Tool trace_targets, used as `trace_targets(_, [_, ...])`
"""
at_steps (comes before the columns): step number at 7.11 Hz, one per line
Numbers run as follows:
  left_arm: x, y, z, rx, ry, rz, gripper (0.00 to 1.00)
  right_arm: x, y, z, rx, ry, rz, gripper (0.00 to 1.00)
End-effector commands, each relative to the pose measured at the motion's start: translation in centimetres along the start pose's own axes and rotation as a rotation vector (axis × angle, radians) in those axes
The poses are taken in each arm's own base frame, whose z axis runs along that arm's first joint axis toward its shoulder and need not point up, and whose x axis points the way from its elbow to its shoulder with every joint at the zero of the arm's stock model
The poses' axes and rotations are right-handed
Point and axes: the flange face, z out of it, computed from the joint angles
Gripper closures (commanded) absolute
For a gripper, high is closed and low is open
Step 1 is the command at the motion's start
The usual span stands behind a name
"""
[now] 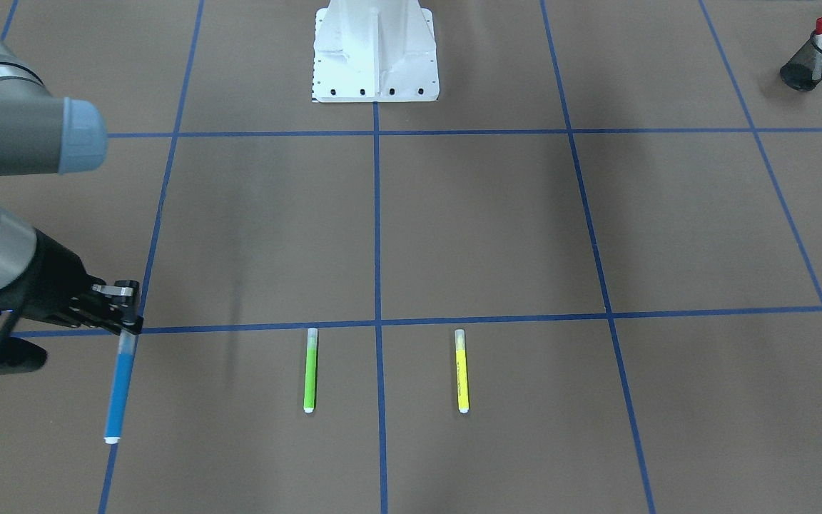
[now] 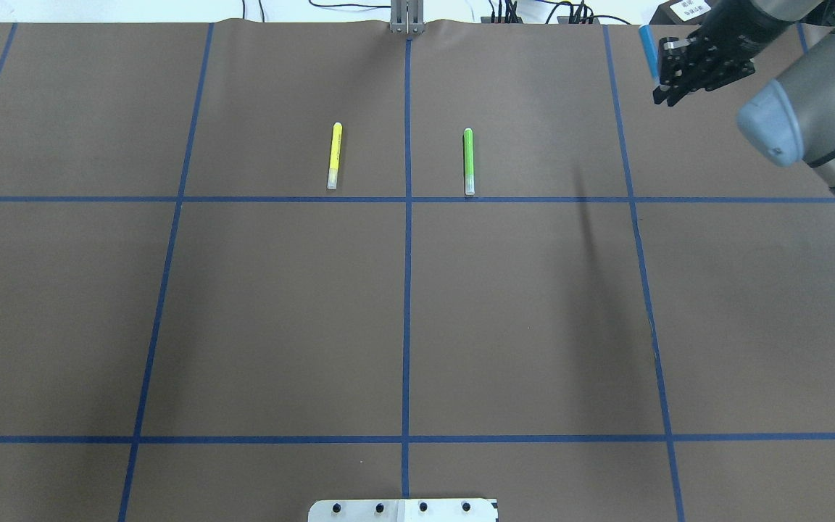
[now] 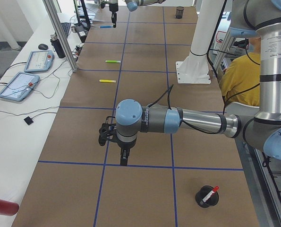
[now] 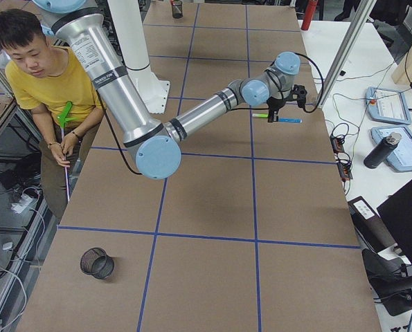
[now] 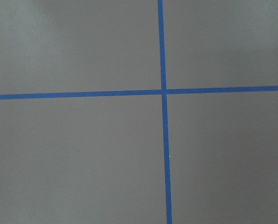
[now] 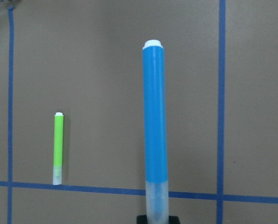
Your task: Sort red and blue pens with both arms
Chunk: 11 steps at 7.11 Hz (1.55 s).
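My right gripper [image 1: 129,330] is shut on the clear-capped end of the blue pen [image 1: 118,389], which sticks out level above the table with its white tip away from the fingers. The right wrist view has the blue pen [image 6: 155,126] running up the middle. From overhead, the right gripper [image 2: 693,69] hangs over the far right corner. The red pen [image 1: 819,43] stands in a black mesh cup [image 1: 807,61] at my left end. My left gripper [image 3: 124,156] hangs high over the table beside that cup [image 3: 207,197]; whether it is open or shut I cannot tell.
A green marker [image 1: 310,370] and a yellow marker [image 1: 462,371] lie side by side on the brown mat. The white pedestal [image 1: 375,53] stands at the robot's edge. A second mesh cup [image 4: 96,263] sits at my right end. A person in yellow [image 4: 36,76] sits beside the table.
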Motion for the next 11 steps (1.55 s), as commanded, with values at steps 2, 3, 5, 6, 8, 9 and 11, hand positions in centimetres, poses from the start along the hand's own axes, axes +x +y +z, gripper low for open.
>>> trace_targets(2, [0.5, -0.2, 0.4, -0.005, 0.004, 0.018, 0.00, 14.7, 6.0, -3.6, 0.032, 0.055, 0.083, 1.00])
trace_targets(3, [0.7, -0.2, 0.5, -0.007, 0.006, 0.022, 0.00, 20.4, 9.5, -4.6, 0.032, 0.078, 0.061, 1.00])
trace_targets(5, [1.0, -0.3, 0.6, -0.006, 0.009, 0.029, 0.00, 27.9, 16.7, -6.0, 0.022, 0.109, 0.136, 1.00])
trace_targets(6, [1.1, -0.3, 0.6, -0.006, 0.009, 0.034, 0.00, 32.1, 21.5, -7.3, 0.031, 0.117, 0.229, 1.00])
trace_targets(8, [1.4, -0.5, 0.8, -0.001, 0.011, 0.046, 0.00, 38.7, 31.5, -9.6, 0.052, 0.048, 0.392, 1.00])
trace_targets(9, [1.5, -0.5, 0.9, -0.001, 0.011, 0.051, 0.00, 41.8, 37.2, -9.6, 0.063, -0.001, 0.442, 1.00])
trace_targets(11, [2.0, -0.7, 1.3, -0.010, 0.012, 0.063, 0.00, 44.4, 45.9, -8.7, 0.080, -0.105, 0.625, 1.00])
